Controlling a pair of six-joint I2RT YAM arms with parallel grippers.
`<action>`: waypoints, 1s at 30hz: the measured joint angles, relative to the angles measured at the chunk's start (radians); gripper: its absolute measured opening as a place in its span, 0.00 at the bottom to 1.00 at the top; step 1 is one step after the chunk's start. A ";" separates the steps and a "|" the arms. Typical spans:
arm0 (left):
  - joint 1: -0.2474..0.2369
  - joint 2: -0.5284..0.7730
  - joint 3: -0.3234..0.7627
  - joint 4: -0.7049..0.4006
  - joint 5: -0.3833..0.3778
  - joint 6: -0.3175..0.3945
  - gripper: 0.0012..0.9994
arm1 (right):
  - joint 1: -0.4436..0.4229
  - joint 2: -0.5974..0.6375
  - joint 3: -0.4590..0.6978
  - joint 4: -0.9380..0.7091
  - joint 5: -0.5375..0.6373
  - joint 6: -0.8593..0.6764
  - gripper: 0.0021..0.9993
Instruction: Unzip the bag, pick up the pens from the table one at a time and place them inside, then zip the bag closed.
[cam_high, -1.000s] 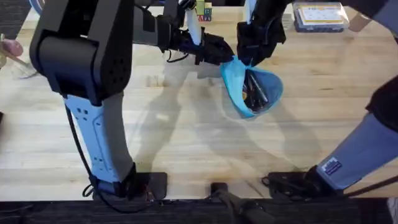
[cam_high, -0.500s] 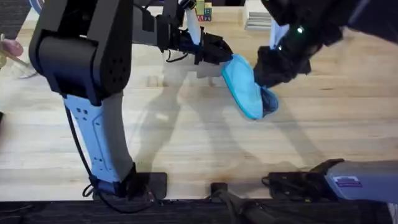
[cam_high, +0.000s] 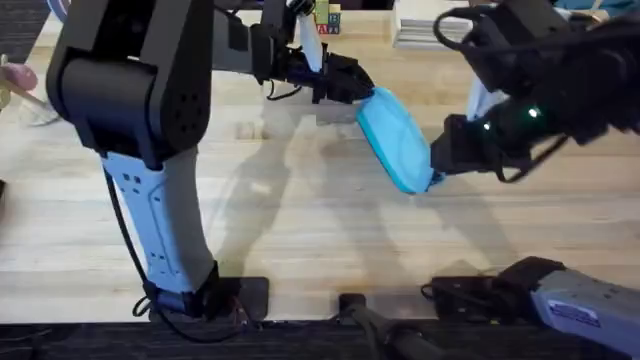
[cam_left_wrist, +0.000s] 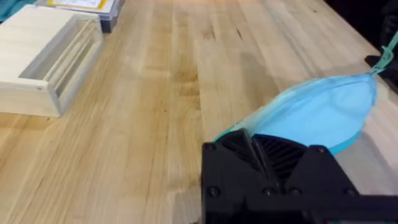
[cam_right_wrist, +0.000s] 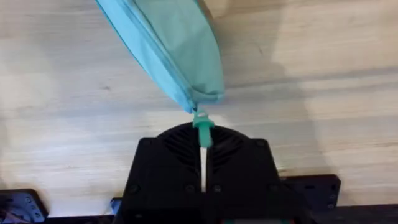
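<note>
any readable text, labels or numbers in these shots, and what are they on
None can be read.
The box at the table's far edge, in the left wrist view, has a yellow and white label: too blurred to read.
The coloured blocks at the far edge in the overhead view: any marks too small to read.
The bag, its pull tab and both grippers show no lettering.
</note>
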 joint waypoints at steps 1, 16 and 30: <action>-0.001 0.000 0.000 -0.001 0.002 0.000 0.04 | 0.000 -0.023 -0.017 0.001 0.000 0.005 0.03; 0.012 0.000 -0.001 -0.001 -0.010 0.000 0.04 | 0.000 -0.358 -0.223 -0.048 -0.030 0.048 0.03; 0.014 0.000 -0.001 -0.002 -0.010 0.000 0.04 | 0.000 -0.412 -0.224 -0.046 -0.042 0.051 0.03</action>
